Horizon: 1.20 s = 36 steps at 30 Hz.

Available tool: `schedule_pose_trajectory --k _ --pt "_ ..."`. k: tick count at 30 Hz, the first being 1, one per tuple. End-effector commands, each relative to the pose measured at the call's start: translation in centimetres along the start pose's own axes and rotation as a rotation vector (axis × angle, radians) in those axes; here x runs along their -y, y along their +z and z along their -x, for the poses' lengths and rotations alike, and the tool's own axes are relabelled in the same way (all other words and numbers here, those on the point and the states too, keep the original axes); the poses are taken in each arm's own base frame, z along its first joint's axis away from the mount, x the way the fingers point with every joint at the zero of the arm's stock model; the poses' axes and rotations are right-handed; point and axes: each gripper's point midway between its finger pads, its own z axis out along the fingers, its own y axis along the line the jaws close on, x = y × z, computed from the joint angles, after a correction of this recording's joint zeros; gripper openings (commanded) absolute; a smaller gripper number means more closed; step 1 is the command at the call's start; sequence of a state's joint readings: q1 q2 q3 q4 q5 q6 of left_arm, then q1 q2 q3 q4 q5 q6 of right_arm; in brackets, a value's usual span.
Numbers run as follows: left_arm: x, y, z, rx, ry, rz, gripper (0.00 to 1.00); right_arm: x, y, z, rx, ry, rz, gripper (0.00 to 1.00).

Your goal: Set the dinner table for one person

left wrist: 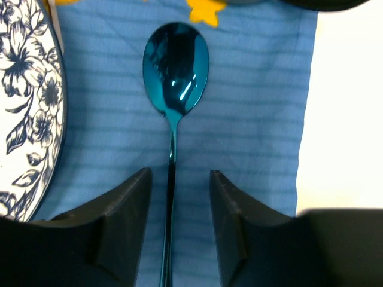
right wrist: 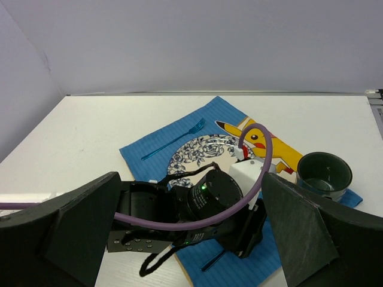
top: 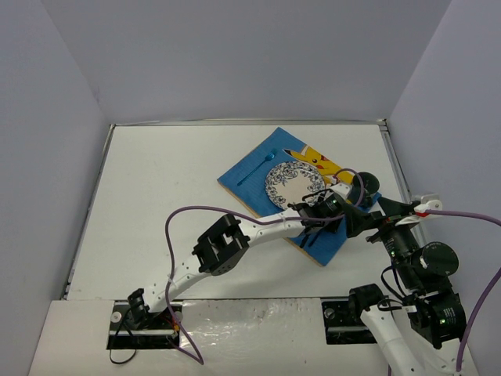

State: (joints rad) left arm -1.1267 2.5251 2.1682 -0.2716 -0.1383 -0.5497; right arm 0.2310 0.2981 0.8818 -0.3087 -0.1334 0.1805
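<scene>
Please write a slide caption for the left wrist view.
Left gripper, jaws apart, straddles a shiny blue metal spoon on the blue cloth placemat.

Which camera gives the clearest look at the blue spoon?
The left wrist view: the spoon fills it, bowl and handle lying on the placemat between the fingers of the open left pincer. In the top external view the left arm hides most of it; the right wrist view shows only its handle end.
</scene>
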Motion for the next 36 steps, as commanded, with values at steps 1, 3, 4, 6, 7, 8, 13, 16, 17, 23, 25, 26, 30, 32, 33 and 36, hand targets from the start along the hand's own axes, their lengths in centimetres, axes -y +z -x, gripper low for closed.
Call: schedule_pose_trajectory --k 1,3,4,6,7,8,13,16,17,23,25,26,30,32,33,36 --pt "0.5 -4.6 5.4 0.110 -0.001 0.000 0.46 -0.4 0.1 2.4 0.078 -0.029 0.014 1.00" --pt "0.5 -5.9 6.8 0.145 -0.002 0.000 0.51 -0.4 -0.3 3.2 0.101 -0.048 0.015 1.00" --pt "0.3 -6.2 6.8 0.148 0.000 0.006 0.52 -0.4 -0.5 3.6 0.110 -0.055 0.012 1.00" --pt "0.5 -8.0 8.5 0.193 -0.004 -0.008 0.57 -0.4 -0.8 4.5 0.131 -0.067 0.004 1.00" --pt "0.5 -8.8 9.1 0.209 -0.005 -0.012 0.58 -0.4 -1.0 5.0 0.144 -0.076 0.001 1.00" --pt "0.6 -9.4 9.6 0.222 -0.004 -0.014 0.60 -0.3 -1.2 5.4 0.156 -0.083 -0.005 1.00" --pt "-0.3 -13.7 11.8 0.292 -0.016 -0.003 0.75 0.0 -2.6 7.7 0.221 -0.120 -0.039 1.00" --pt "-2.3 -16.4 12.5 0.330 -0.016 0.056 0.92 0.6 -3.2 8.5 0.240 -0.138 -0.076 1.00" --pt "-3.4 -17.5 12.8 0.348 -0.018 0.093 0.96 1.0 -3.4 8.5 0.241 -0.144 -0.095 1.00" --pt "-12.1 -23.3 12.4 0.367 -0.089 0.305 0.97 2.7 -4.1 8.1 0.254 -0.122 -0.189 1.00" --pt "-14.9 -27.4 13.2 0.422 -0.132 0.348 0.97 3.6 -4.5 7.8 0.264 -0.108 -0.235 1.00" --pt "-16.8 -28.7 13.1 0.440 -0.147 0.396 0.97 3.9 -4.8 7.6 0.272 -0.105 -0.250 1.00" --pt "-20.9 -35.0 12.3 0.492 -0.170 0.487 0.97 5.0 -5.5 6.6 0.276 -0.122 -0.299 1.00" --pt "-23.5 -39.5 11.1 0.529 -0.166 0.555 0.97 5.4 -5.8 5.9 0.272 -0.129 -0.315 1.00" --pt "-24.7 -40.8 10.5 0.537 -0.169 0.587 0.97 5.6 -5.9 5.7 0.267 -0.132 -0.325 1.00" --pt "-27.3 -44.1 8.2 0.547 -0.176 0.652 0.97 5.8 -6.2 5.4 0.269 -0.132 -0.334 1.00"
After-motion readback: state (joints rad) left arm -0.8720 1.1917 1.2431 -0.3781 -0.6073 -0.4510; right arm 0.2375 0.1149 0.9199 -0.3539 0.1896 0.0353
